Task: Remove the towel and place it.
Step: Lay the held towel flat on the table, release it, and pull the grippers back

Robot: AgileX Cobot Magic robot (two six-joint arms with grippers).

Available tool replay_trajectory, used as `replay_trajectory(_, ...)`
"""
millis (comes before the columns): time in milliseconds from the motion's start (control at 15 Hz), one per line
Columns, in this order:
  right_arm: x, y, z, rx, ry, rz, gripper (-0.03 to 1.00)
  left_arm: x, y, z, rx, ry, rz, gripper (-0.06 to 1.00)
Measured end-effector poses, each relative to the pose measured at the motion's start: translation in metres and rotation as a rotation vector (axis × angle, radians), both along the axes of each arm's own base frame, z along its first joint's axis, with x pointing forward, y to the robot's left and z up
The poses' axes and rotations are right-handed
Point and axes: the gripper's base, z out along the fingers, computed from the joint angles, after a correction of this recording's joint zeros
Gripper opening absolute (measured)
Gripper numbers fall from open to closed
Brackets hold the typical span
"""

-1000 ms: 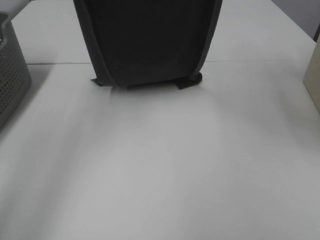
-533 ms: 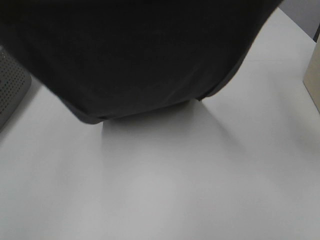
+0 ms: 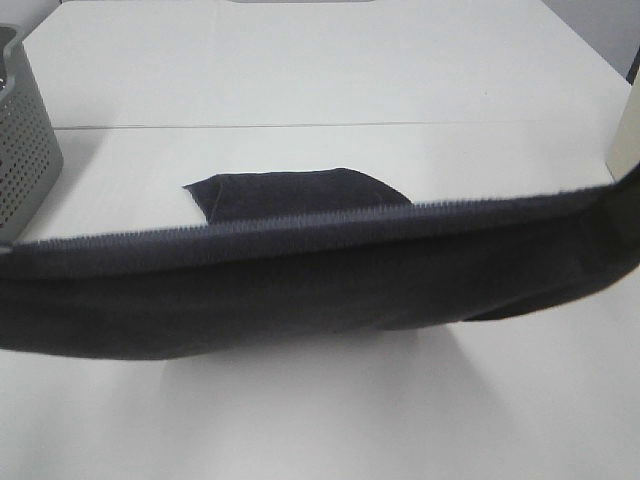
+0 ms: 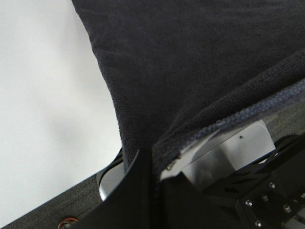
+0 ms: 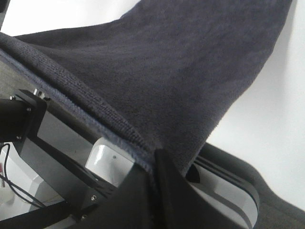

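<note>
From the high camera, neither end effector shows. The towel (image 3: 300,290) is stretched as a broad band right across the view, lifted off the white counter (image 3: 300,80), its ribbed hem uppermost and its dark navy nap sagging below. Behind the hem one flap of the same cloth lies flat on the counter. A grey perforated basket (image 3: 25,150) stands at the left edge and a pale beige block (image 3: 628,120) at the right, both clear of the cloth.

In the left wrist view, the left end effector (image 4: 152,164) is pressed together on the towel's hemmed edge; soft terry spreads away from its tips and hides most of the counter beyond.

In the right wrist view, the right end effector (image 5: 155,160) likewise pinches the hem, with the cloth draping outward from it in a wide fold over bare white counter.
</note>
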Motion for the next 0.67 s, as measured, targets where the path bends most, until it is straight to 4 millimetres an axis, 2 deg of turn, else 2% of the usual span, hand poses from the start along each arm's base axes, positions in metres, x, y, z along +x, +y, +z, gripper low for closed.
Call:
replay_trajectory(200, -0.006, -0.002, -0.038, -0.033, 0.121, -0.007, 0.01, -0.008, 0.0, -0.026, 0.003, 0.088, -0.01, 0.0)
replay_trajectory(267, -0.013, -0.003, -0.064, -0.051, 0.208, -0.014, 0.01, -0.014, 0.0, -0.041, -0.007, 0.154, -0.006, 0.0)
replay_trajectory(467, -0.015, -0.003, -0.098, -0.074, 0.343, -0.032, 0.01, -0.022, 0.0, -0.065, -0.003, 0.255, 0.0, 0.0)
replay_trajectory(667, -0.006, 0.001, -0.123, -0.105, 0.471, -0.041, 0.01, -0.018, -0.002, -0.089, 0.035, 0.37, -0.021, 0.0)
